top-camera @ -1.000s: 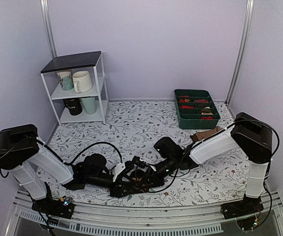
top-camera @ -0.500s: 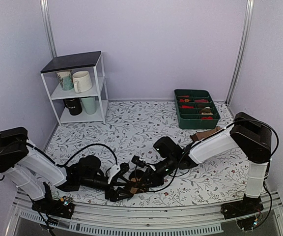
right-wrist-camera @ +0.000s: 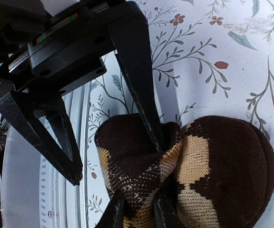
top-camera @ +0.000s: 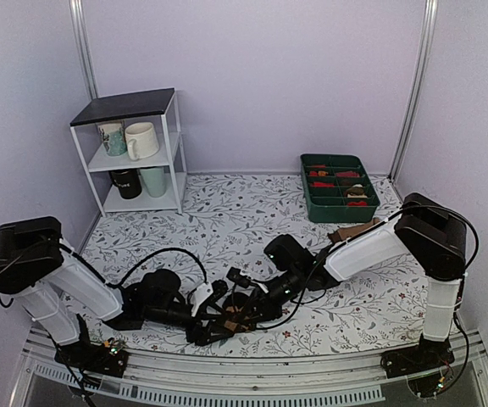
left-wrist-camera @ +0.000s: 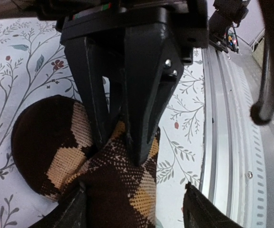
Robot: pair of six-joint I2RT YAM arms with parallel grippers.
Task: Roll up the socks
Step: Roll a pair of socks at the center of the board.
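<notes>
The right fingers (right-wrist-camera: pixel 161 216) are closed tight on the knit of the argyle socks (right-wrist-camera: pixel 222 161), nipping a ridge of fabric where the bundle creases. I take this for an anchoring pinch, meant to keep the rolled part from springing loose. The left fingers (left-wrist-camera: pixel 201 213) are spread wide and grip nothing. In the right wrist view one of them is driven down into that same crease, while its partner hangs over the floral surface (right-wrist-camera: pixel 213 57) beside the bundle, toward the metal rail (left-wrist-camera: pixel 227 142). That looks like a tucking or holding-down pose rather than a grasp.

The socks lie as a rounded, half-rolled lump on the surface at the near edge, just short of the rail, between the two arms.

Both wrist views cut the lump off at their lower edge, so its loose end and how many turns it has are out of sight. Whether it is one sock or a pair I cannot tell. In the overhead view the two wrists cover nearly all of it. A brown item by the right forearm, near the green tray (top-camera: pixel 339 188), is too hidden to name.
</notes>
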